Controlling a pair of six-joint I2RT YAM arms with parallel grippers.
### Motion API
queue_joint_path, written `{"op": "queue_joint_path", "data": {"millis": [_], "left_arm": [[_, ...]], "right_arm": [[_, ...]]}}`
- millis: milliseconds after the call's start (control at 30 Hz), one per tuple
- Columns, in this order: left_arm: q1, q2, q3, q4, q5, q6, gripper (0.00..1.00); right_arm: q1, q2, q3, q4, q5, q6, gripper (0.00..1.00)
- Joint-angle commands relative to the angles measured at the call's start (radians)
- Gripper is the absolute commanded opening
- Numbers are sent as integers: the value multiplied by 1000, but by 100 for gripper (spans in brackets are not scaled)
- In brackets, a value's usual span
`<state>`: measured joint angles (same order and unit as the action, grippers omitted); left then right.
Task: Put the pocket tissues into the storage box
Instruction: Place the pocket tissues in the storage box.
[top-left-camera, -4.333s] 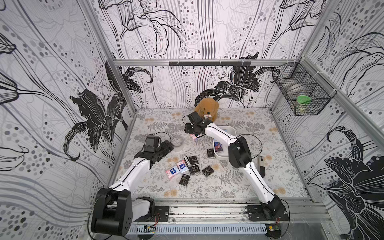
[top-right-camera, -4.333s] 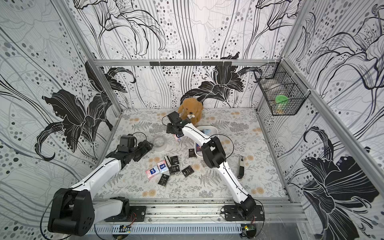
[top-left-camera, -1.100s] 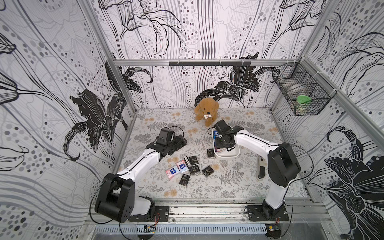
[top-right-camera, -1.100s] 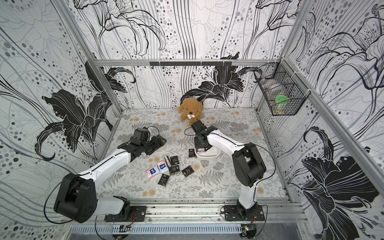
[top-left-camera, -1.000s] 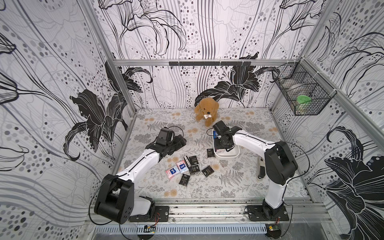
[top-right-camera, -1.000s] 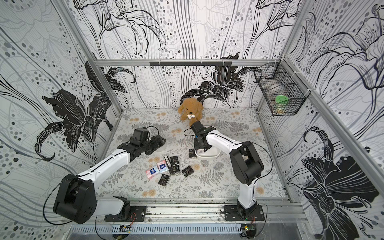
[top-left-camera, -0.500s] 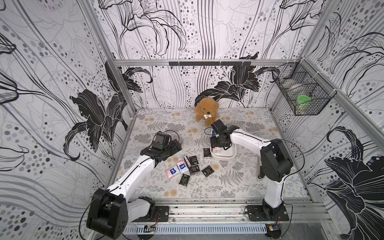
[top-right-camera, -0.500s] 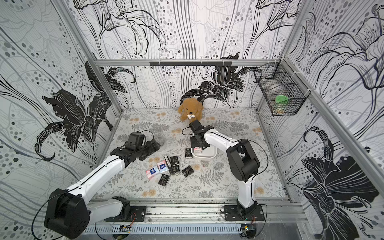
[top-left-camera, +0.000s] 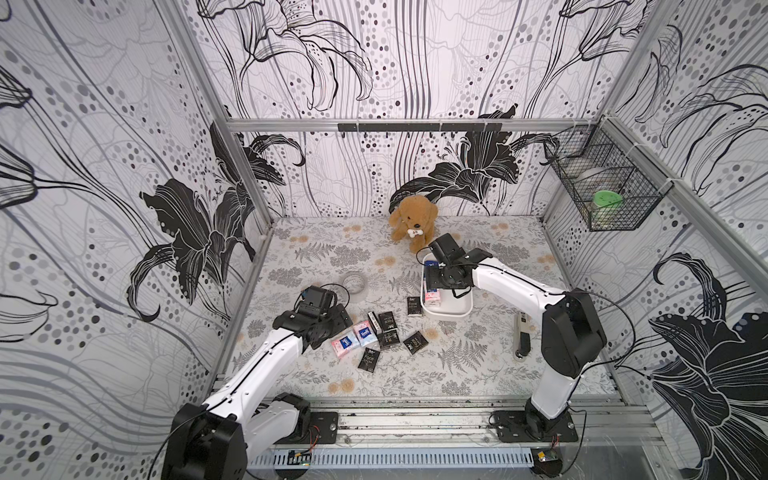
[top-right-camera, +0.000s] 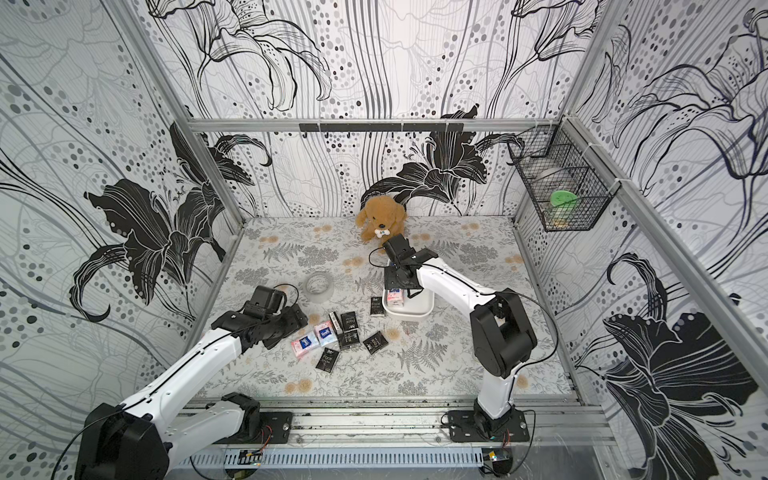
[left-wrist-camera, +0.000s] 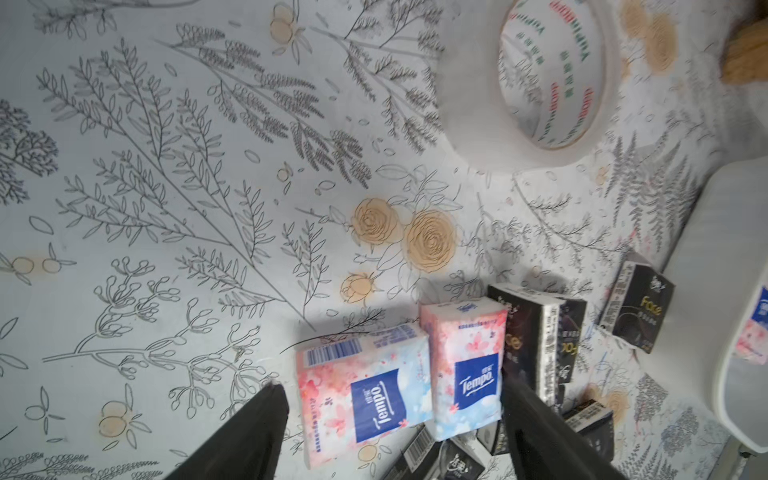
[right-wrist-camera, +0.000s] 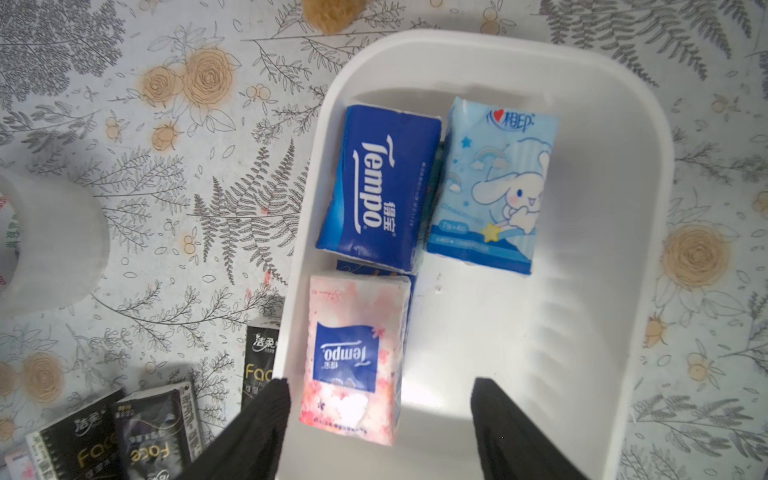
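Now the right gripper (right-wrist-camera: 380, 384) hangs over the box (right-wrist-camera: 540, 332), jaws spread wide with nothing clamped. At least four packets lie flat inside. A dark blue packet (right-wrist-camera: 380, 187) and a pink packet (right-wrist-camera: 353, 357) lie end to end along the box wall that faces the tabletop's left edge, and a light blue packet (right-wrist-camera: 494, 183) lies against the dark blue one's side. The pink packet lies right below the gripper: one finger (right-wrist-camera: 257, 424) is close beside its edge, and the other stands well clear. A blue sliver shows under the pink one; it belongs to another packet.

In both top views the box stands near the middle of the tabletop (top-left-camera: 478, 374), somewhat toward the far edge.

Over the loose pile, which lies between the box and the left edge, the left gripper (left-wrist-camera: 390, 388) hovers low with its jaws wide too. They frame two pink packets (left-wrist-camera: 365, 395) lying side by side and touching. The fingers do not touch them. Black packets (left-wrist-camera: 536, 332) press against the pair on the box side, and more lie scattered toward the near edge. One black packet (left-wrist-camera: 636, 307) lies just beside the box wall.

A tape roll (left-wrist-camera: 540, 83) sits apart from the pile, toward the far edge. By that edge, near the box, sits a plush dog (top-left-camera: 413, 222).
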<state>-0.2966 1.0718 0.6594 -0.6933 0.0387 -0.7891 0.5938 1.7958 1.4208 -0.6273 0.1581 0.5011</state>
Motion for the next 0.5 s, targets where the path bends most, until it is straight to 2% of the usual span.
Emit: {"op": "queue_joint_path", "data": {"millis": [0,200,467], "left_arm": [[-6,-6,-39,-4,14,-2,83],[-7,48,-40,213,54,16,85],[-6,156,-34,272,131,87,87]], "right_arm": [[-8,-35,-24,-24,11,36,75],[-9,-44,-35,-10,-8,40,75],[-10,-62,-34,-25,2,34,75]]}}
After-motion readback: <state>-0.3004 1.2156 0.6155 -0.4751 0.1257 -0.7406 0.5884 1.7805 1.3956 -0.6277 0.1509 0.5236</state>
